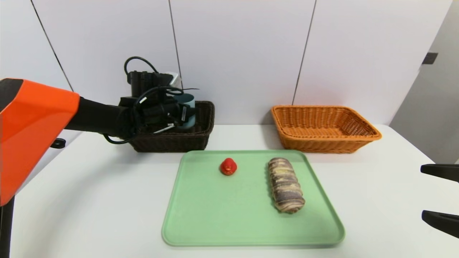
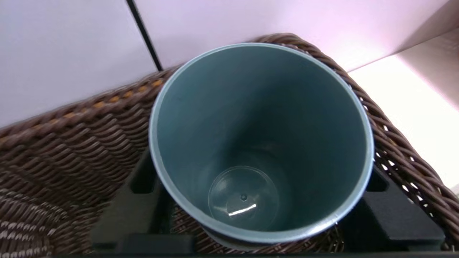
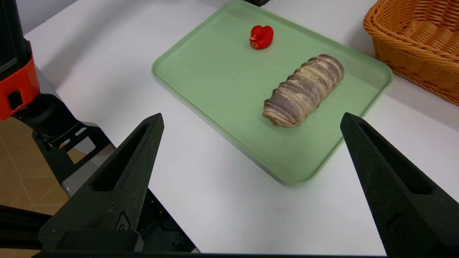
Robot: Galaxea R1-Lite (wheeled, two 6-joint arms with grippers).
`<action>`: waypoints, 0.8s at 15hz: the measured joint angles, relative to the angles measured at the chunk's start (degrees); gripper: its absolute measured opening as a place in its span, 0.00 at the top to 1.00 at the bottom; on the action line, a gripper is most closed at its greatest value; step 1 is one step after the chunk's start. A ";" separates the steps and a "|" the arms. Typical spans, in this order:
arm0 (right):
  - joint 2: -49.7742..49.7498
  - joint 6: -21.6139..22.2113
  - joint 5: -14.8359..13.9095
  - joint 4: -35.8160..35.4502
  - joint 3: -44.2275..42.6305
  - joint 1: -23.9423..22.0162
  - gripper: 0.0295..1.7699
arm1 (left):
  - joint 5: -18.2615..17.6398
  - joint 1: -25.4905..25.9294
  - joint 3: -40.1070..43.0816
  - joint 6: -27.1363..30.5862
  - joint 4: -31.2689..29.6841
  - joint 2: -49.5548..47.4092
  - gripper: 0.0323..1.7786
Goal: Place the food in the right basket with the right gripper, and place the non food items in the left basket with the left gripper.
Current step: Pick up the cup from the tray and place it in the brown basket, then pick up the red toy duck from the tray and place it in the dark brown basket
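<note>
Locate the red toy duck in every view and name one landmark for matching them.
Head view: red toy duck on the green tray's far left part.
Left wrist view: not in it.
Right wrist view: duck near the tray's far corner.
Shared landmark: the striped bread roll.

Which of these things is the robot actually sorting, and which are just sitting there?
Part of the job:
- teal cup, between the left end effector's fingers over the dark basket
- red toy duck
- bread roll
- orange basket

Just there:
- green tray
- white table

Orange shell, blk arm (image 1: 100,118), looped cables, prob. matte claw (image 3: 251,179)
</note>
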 joint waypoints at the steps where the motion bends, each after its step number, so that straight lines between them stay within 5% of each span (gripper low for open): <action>1: 0.00 0.02 0.02 0.00 0.05 0.00 0.04 | 0.02 -0.02 -0.02 -0.02 -0.05 0.39 0.27; 12: -0.61 0.02 0.00 -0.02 0.60 -0.46 0.04 | 0.44 0.85 1.51 -1.32 0.30 -5.88 0.10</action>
